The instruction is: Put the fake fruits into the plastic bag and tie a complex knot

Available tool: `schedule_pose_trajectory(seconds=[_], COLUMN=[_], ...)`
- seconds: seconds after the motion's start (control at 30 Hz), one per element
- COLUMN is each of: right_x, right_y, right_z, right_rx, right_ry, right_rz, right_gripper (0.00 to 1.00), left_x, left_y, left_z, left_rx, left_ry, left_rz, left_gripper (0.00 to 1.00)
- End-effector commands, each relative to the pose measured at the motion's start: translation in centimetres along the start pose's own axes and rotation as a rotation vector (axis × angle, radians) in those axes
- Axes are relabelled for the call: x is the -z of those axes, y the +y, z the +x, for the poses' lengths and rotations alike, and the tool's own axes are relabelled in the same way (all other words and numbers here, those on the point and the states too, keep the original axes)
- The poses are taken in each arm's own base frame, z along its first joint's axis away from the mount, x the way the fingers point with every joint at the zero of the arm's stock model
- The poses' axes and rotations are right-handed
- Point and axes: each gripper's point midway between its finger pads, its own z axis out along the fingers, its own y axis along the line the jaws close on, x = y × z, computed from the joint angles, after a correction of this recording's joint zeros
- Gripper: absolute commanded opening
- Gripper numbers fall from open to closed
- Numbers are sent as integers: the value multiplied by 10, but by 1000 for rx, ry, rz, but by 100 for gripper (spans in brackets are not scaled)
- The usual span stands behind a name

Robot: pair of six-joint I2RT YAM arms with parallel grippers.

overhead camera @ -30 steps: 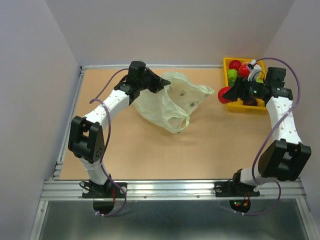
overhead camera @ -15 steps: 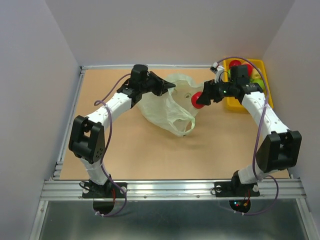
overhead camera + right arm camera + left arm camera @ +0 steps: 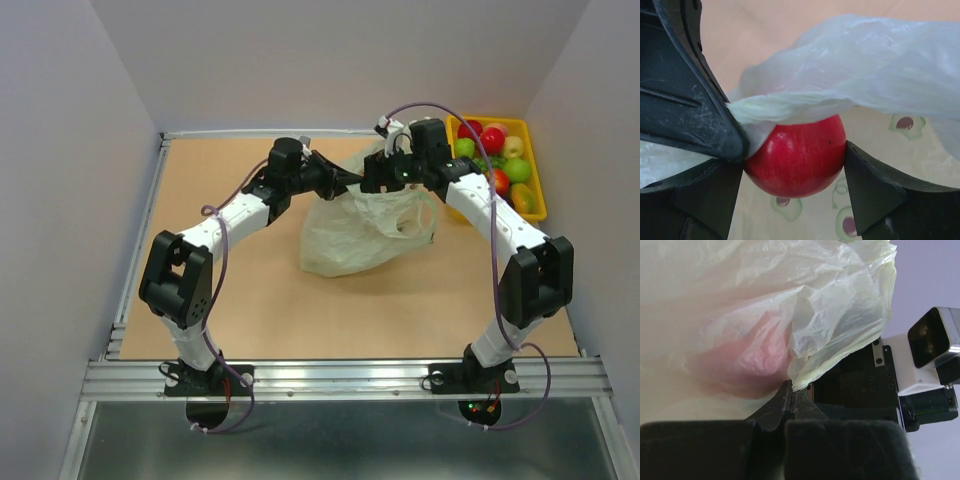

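Note:
The pale-green plastic bag [image 3: 362, 228] lies mid-table with its mouth raised at the far side. My left gripper [image 3: 348, 180] is shut on the rim of the bag [image 3: 791, 385] and holds it up. My right gripper [image 3: 373, 184] is shut on a red fruit [image 3: 797, 155] just under the lifted rim of the bag [image 3: 865, 65], at its mouth. In the left wrist view the red fruit shows as a pink blur through the plastic [image 3: 750, 360]. The other fake fruits [image 3: 492, 139], red, green and yellow, lie in the yellow tray.
The yellow tray [image 3: 533, 150] stands at the far right corner. The two grippers are almost touching at the bag mouth; the left gripper's fingers [image 3: 690, 90] fill the right wrist view's upper left. Grey walls enclose the table on three sides.
My right arm has carried the red fruit leftwards from the tray to the bag mouth. My left gripper has drawn the bag rim rightwards and the bag has shifted right.

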Motion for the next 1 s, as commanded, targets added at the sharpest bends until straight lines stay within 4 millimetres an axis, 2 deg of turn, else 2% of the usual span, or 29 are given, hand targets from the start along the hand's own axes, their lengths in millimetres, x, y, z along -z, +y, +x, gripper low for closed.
schedule_pose_trajectory(seconds=[0.0, 0.07, 0.1, 0.13, 0.2, 0.27, 0.47, 0.53, 0.63, 0.67, 0.7, 0.73, 0.77, 0.87, 0.9, 0.97], right_x=[-17, -20, -20, -20, -14, -9, 13, 24, 49, 69, 81, 92, 114, 137, 145, 144], right_y=[-12, -16, -18, -19, -18, -17, -15, -12, -22, -45, -52, -51, -76, -96, -109, -141], right_z=[-7, -3, 2, 4, 7, 7, 8, 8, 7, 9, 9, 8, 10, 13, 12, 19], right_rx=[37, 39, 33, 30, 28, 33, 67, 61, -1, -65, -93, -116, -158, -192, -184, -197], right_ry=[-41, -31, -21, -18, -18, -23, -19, -22, -38, -54, -69, -89, -116, -136, -142, -107], right_rz=[59, 69, 78, 85, 96, 108, 152, 135, 107, 131, 115, 51, 88, 117, 162, 285], right_gripper=[44, 54, 70, 79, 92, 97, 100, 100, 100, 100, 100, 100, 99, 99, 99, 98], left_x=[16, 17, 18, 19, 22, 24, 25, 26, 27, 27, 27, 27, 27, 25, 25, 23], left_y=[-23, -22, -20, -18, -18, -15, -6, -6, -6, -5, -6, -5, -3, -2, -3, -3], left_z=[8, 7, 2, 0, -4, -7, -17, -20, -24, -24, -25, -26, -29, -29, -31, -32], left_rx=[-28, -28, -26, -27, -46, -53, -96, -102, -117, -115, -121, -122, -129, -133, -142, -151], left_ry=[39, 38, 29, 26, 17, 11, -26, -37, -48, -51, -53, -54, -62, -62, -65, -70], left_rz=[102, 109, 112, 112, 121, 118, 105, 105, 103, 98, 99, 96, 91, 86, 89, 84], left_gripper=[0, 0, 0, 0, 0, 0, 0, 0, 0, 0, 0, 0, 0, 0, 0, 0])
